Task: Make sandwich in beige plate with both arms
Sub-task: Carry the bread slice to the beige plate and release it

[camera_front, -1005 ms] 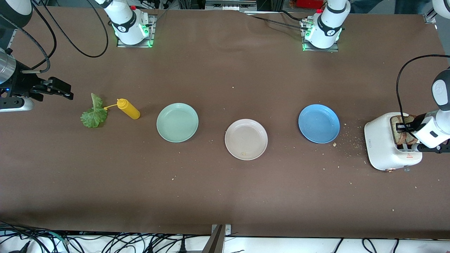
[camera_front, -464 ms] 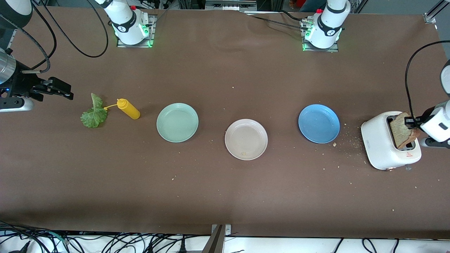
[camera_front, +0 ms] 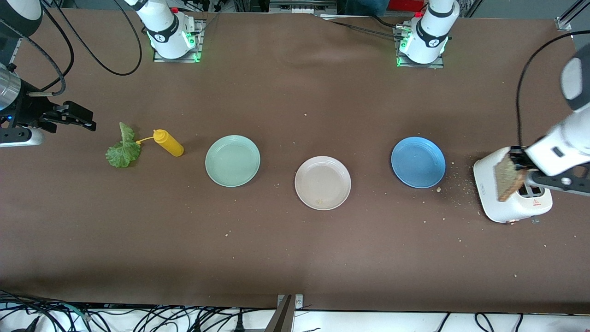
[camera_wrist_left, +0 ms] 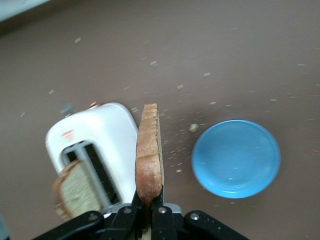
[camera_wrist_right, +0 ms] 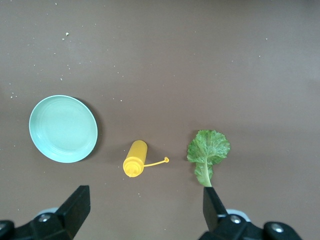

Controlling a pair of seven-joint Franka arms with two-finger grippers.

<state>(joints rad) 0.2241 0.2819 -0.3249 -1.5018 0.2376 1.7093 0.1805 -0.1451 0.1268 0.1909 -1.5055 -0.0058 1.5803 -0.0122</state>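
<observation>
The left tool (camera_front: 517,162) is seen clamped tight on a brown toast slice (camera_front: 507,180), held edge-up in the air over the white toaster (camera_front: 493,193); in the left wrist view the slice (camera_wrist_left: 149,152) is gripped at one crust edge between the black fingers (camera_wrist_left: 128,216). The right tool (camera_front: 78,119) is held with its jaws spread wide and empty, over the tabletop (camera_front: 295,258) at the right arm's end, waiting; in the right wrist view its two fingers (camera_wrist_right: 77,205) are seen well apart above bare surface.

The toaster is stood at the left arm's end of the tabletop, and a second slice (camera_wrist_left: 74,192) is seen sticking out of one slot. Three plates are laid in a row: the blue plate (camera_front: 418,162) near the toaster, the beige plate (camera_front: 322,182) in the middle and slightly nearer the front camera, the mint-green plate (camera_front: 233,160) toward the right arm's end. The beige plate is bare except for a small crumb. The lettuce leaf (camera_front: 122,150) is laid flat just beside the yellow squeeze bottle (camera_front: 169,143), which is lying on its side. Crumbs (camera_front: 461,184) are scattered between blue plate and toaster.
</observation>
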